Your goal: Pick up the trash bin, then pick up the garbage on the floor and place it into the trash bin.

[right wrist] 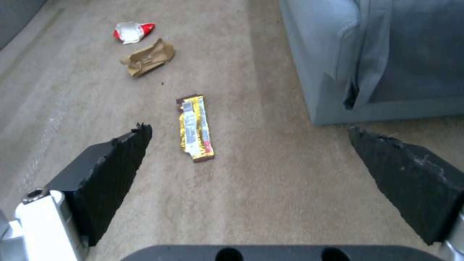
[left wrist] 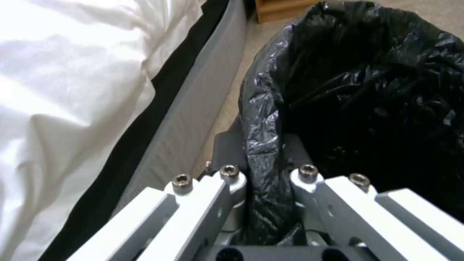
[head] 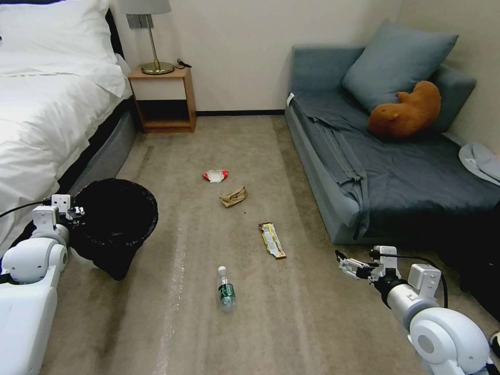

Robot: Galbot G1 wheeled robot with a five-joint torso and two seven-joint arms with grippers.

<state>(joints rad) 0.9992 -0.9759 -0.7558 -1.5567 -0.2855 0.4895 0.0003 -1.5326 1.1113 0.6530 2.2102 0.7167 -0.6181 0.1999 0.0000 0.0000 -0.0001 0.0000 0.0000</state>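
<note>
Right gripper (head: 341, 261), lower right of head view, jaws spread wide, above carpet (head: 250, 323), holding nothing. Yellow wrapper (head: 272, 240) lies on carpet just ahead and left of it; between its fingers (right wrist: 104, 174) in right wrist view. Bottle (head: 226, 289) at lower centre, left of gripper. Brown paper (head: 233, 197) and red-white wrapper (head: 215, 175) farther up frame. Left gripper (head: 75, 212) at left edge, pinching rim of bin (head: 115, 221), beside bed (head: 47, 104).

Beige carpet floor (head: 312, 323), strewn with a red-and-white wrapper (head: 215, 175), crumpled brown paper (head: 233, 197), a long yellow wrapper (head: 272, 240) and, nearest, a clear bottle (head: 225, 289) lying on its side.
</note>
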